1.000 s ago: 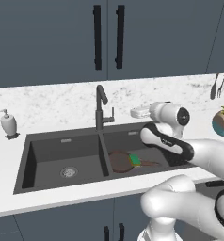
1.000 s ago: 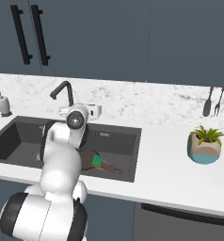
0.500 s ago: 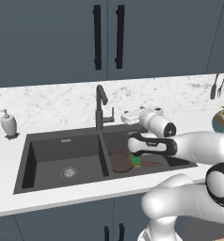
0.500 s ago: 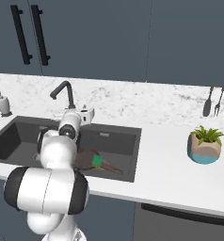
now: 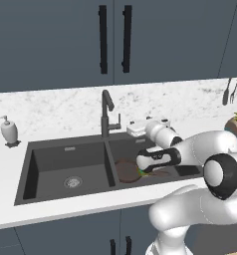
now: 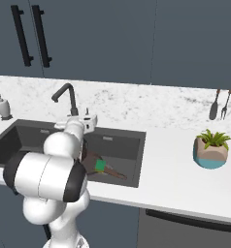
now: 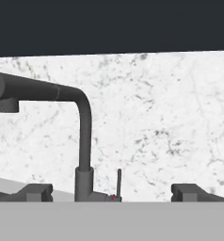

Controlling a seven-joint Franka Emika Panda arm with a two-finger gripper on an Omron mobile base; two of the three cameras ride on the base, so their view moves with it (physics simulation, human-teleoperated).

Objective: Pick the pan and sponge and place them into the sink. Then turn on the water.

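- Swung leftward since earlier, the arm is now folded low over the sink (image 5: 65, 154), toward the tap (image 7: 81, 136).
- End effector (image 7: 111, 192) is seen spread open, empty, level with the tap.
- Pan (image 5: 126, 170) and sponge (image 6: 100, 165) are seen in the right basin.

Pan (image 5: 127, 171) and sponge (image 6: 100, 165) lie in sink (image 5: 65, 159).

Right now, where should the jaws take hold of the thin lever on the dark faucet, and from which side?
Grip the thin upright lever near its top, coming straight from the front as the hand view looks. It stands free just right of the dark curved faucet column, so one jaw can likely pass on each side.
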